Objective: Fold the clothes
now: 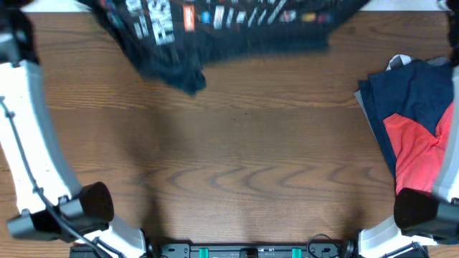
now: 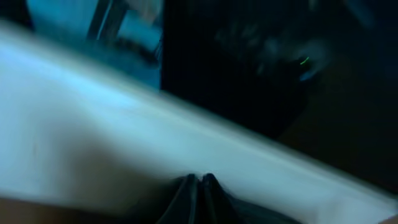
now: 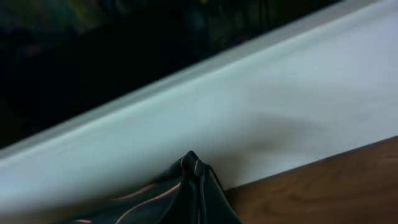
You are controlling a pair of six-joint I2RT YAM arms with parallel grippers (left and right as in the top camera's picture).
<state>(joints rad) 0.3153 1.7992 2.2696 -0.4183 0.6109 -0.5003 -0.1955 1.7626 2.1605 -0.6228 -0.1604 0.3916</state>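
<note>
Jersey (image 1: 215,29): black, blurred, stretched along the tabletop's far edge, with one corner drooping onto the wood.
Left hand (image 2: 198,198): clamped on a peak of dark cloth (fingers hidden).
Right hand (image 3: 193,177): pinching an orange-lined fold.
Tabletop (image 1: 237,158): brown wood grain, bordered by a white band (image 3: 286,106).
Room: dark and blurred beyond.
Pile (image 1: 416,129): navy and red garments on the right.
</note>
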